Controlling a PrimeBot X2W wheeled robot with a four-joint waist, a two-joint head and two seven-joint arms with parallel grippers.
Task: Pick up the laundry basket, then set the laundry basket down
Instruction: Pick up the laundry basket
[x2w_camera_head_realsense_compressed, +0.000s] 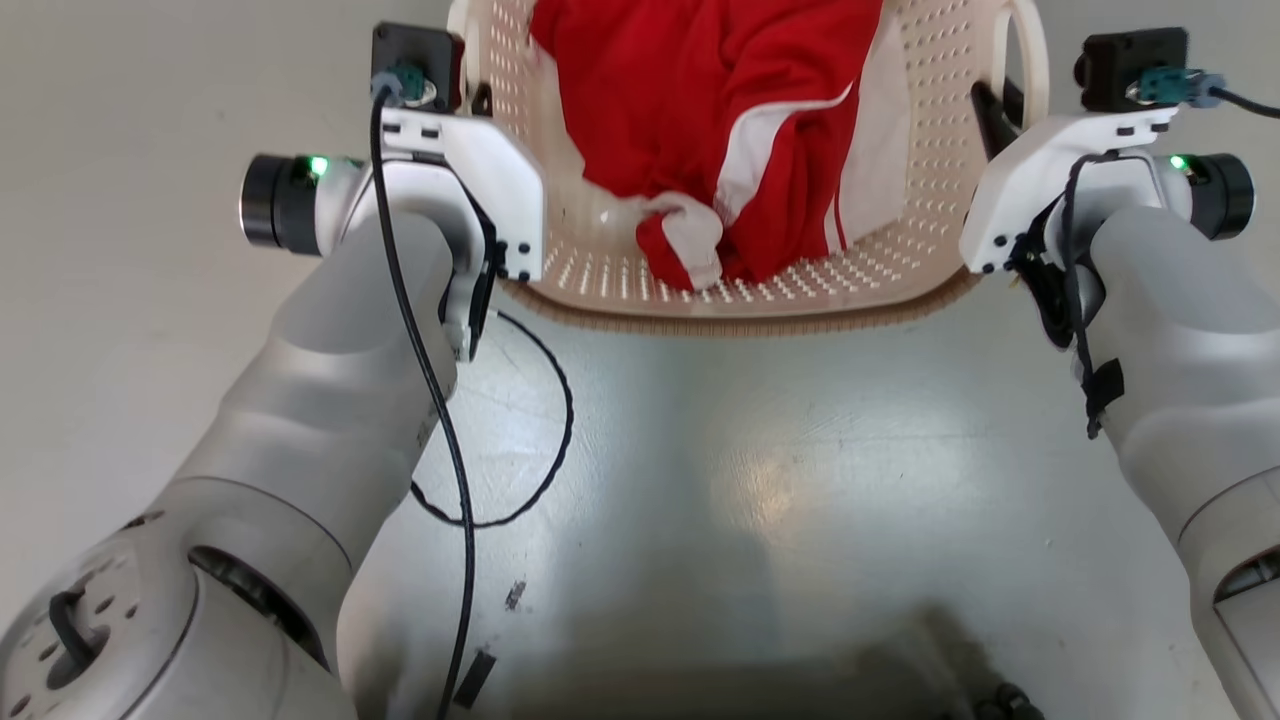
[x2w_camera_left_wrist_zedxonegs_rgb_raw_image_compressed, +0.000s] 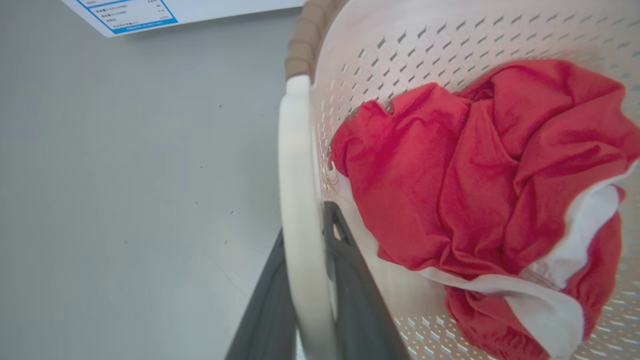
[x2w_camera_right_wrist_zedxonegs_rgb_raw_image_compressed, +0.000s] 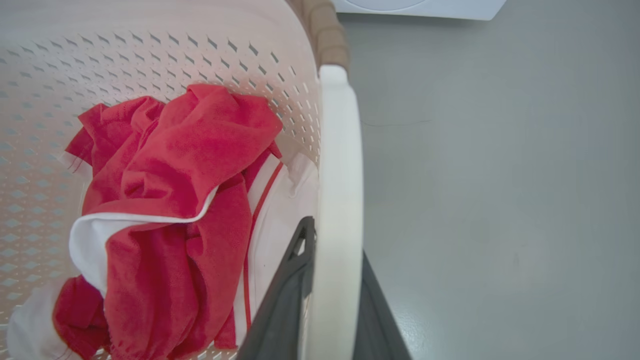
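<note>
While gripped at both sides, the small cream-white perforated plastic laundry basket with brown woven-look rim sits over grey floor before the robot; resting or lifted, cannot tell. Clamped: left tool on one white side handle, right tool on the other. Crumpled red-and-white garment inside.

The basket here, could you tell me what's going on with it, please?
The robot is holding the basket with both arms. The left gripper is closed over the left handle, one finger on each side of it, and the right gripper clamps the right handle the same way. Red and white clothes lie crumpled inside. Whether the basket is off the floor cannot be told.
</note>
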